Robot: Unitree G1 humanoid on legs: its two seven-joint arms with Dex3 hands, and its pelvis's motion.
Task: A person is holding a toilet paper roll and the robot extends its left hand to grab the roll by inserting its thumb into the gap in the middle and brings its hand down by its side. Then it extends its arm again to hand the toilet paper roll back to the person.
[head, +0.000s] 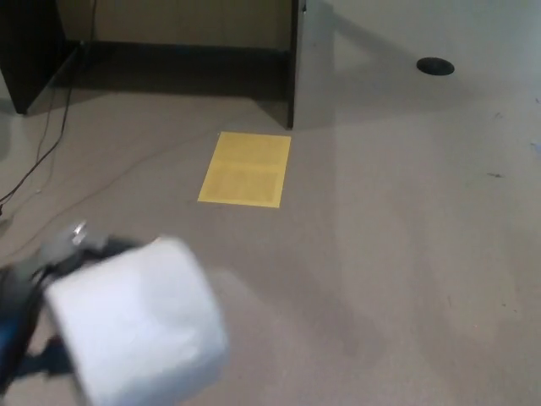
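Left hand [25, 288] clamped on toilet paper roll [135, 326], low at frame's bottom-left.
Black fingers [80, 252] wrap over the roll's top, motion-blurred. Yellow sheet [245, 168] lies on the floor [406, 237], well apart.

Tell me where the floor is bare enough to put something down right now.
Bare floor spreads right of the yellow sheet, below the round floor port. Lower left is crowded: the left hand carries the toilet paper roll there, with cables along the left edge.
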